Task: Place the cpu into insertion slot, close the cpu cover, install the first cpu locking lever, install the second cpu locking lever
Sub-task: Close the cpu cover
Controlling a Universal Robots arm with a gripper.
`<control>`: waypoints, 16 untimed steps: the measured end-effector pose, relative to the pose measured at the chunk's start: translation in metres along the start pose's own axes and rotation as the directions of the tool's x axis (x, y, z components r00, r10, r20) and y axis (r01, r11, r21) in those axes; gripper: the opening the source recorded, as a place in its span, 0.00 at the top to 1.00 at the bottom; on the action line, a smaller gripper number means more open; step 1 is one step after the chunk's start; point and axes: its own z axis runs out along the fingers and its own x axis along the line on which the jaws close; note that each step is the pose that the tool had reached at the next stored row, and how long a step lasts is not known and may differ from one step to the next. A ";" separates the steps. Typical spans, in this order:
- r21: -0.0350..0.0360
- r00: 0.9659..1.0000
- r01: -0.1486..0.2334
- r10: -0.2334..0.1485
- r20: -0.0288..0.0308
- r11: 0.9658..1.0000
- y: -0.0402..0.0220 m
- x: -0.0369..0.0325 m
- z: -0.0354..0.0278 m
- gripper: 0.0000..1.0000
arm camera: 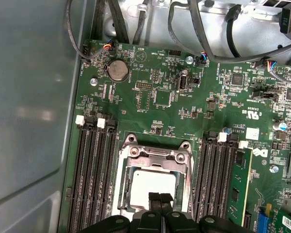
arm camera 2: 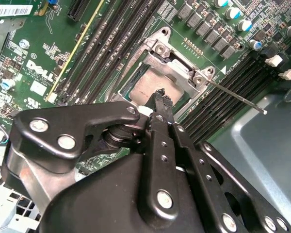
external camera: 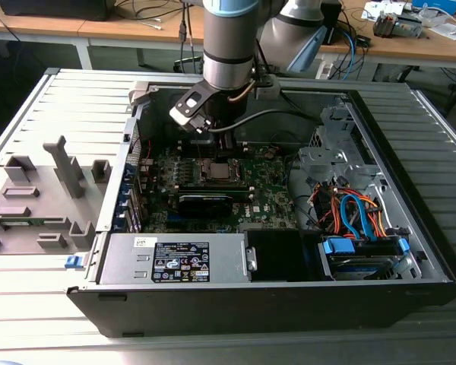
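Note:
The cpu (arm camera: pixel 145 187) is a silvery square lying in the insertion slot (arm camera: pixel 119 187) on the green board; it also shows in the second wrist view as the cpu (arm camera 2: pixel 148 86). The cpu cover (arm camera: pixel 153 163), a metal frame, lies down around the chip's top, seen again as the cpu cover (arm camera 2: pixel 177 65). One thin locking lever (arm camera 2: pixel 233 95) sticks out free to the side of the socket. My gripper (arm camera: pixel 160 198) (arm camera 2: pixel 160 97) is shut, empty, its black tips just over the chip's edge. In the exterior view my gripper (external camera: pixel 217 152) hangs over the socket (external camera: pixel 216 171).
Black memory slots (arm camera: pixel 94 170) flank the socket, one with a green module (arm camera: pixel 238 187). Cables (arm camera: pixel 203 29) hang along the board's far edge. The case wall (external camera: pixel 114 182), power supply (external camera: pixel 175 258) and drive cage with coloured cables (external camera: pixel 357 217) ring the board. Grey fixtures (external camera: pixel 38 190) stand outside.

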 end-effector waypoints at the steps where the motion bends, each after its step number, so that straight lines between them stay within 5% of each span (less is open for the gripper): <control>1: 0.000 1.000 0.000 0.000 0.000 1.000 -0.0001 0.0000 0.0004 0.89; 16: 0.000 1.000 0.000 0.000 0.000 1.000 -0.0014 0.0004 0.0092 0.89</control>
